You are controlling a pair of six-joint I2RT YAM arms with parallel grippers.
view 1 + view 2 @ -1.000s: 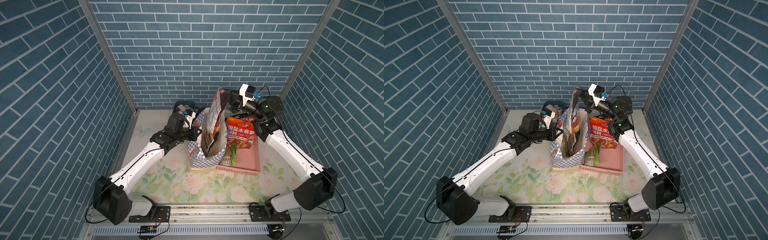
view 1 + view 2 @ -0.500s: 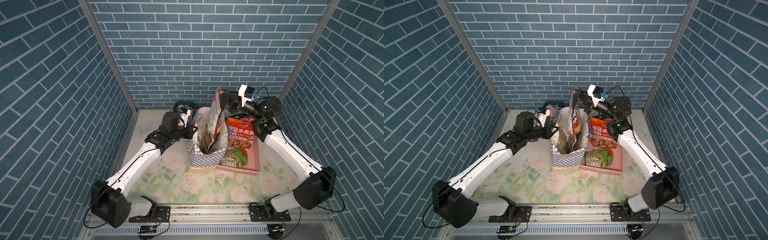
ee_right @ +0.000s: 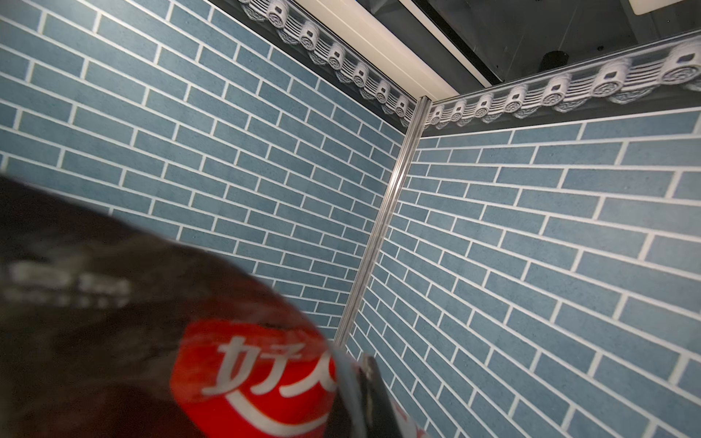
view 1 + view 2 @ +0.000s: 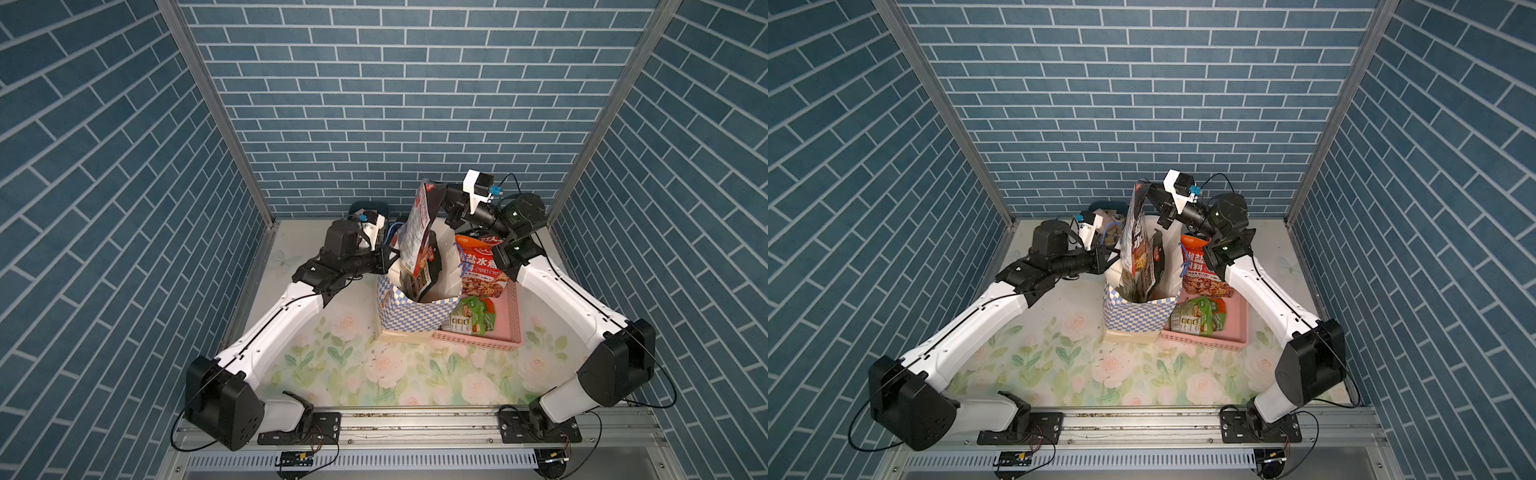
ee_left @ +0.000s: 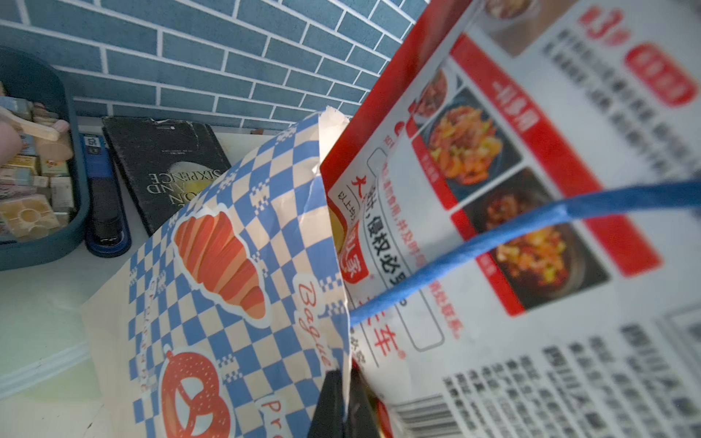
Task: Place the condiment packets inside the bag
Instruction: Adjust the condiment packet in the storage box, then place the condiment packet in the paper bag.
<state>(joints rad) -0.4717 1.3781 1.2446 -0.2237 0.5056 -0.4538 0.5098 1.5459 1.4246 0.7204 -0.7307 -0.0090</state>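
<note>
While the bag (image 4: pixel 415 320) stands upright on the flowered table (image 4: pixel 332 361), just beside the pink basket (image 4: pixel 478 344), both top views show the two arms meeting at it. The left gripper (image 4: pixel 390 261) is closed on the bag's rim at the robot's left side. The right gripper (image 4: pixel 439 198) is closed on the top corner of a tall packet (image 4: pixel 417 232). This packet hangs almost upright, and its lower end is inside the bag's mouth, beside a black packet (image 4: pixel 1156 262) that leans in the bag. An orange-red packet (image 4: pixel 482 270) stands at the far end of the basket. The green packets (image 4: pixel 473 318) lie at the basket's near end, against the bag. A teal bin (image 4: pixel 368 206) sits behind the bag, by the back wall.

In the left wrist view, the bag's checkered wall (image 5: pixel 227 265) carries drawings of a croissant and a pretzel. The dark fingers (image 5: pixel 326 405) pinch the edge of this wall between them. The white printed back of the tall packet (image 5: pixel 493 170) rises behind the rim, and the blue cord handle (image 5: pixel 493 237) crosses in front of it. The teal bin (image 5: pixel 57 235) and a dark book (image 5: pixel 167 167) are near the brick wall.

In the right wrist view, the black face of the tall packet (image 3: pixel 113 341), with a red logo, is very close and blurred. One dark finger (image 3: pixel 364 398) presses on it, and the other finger is hidden.
</note>
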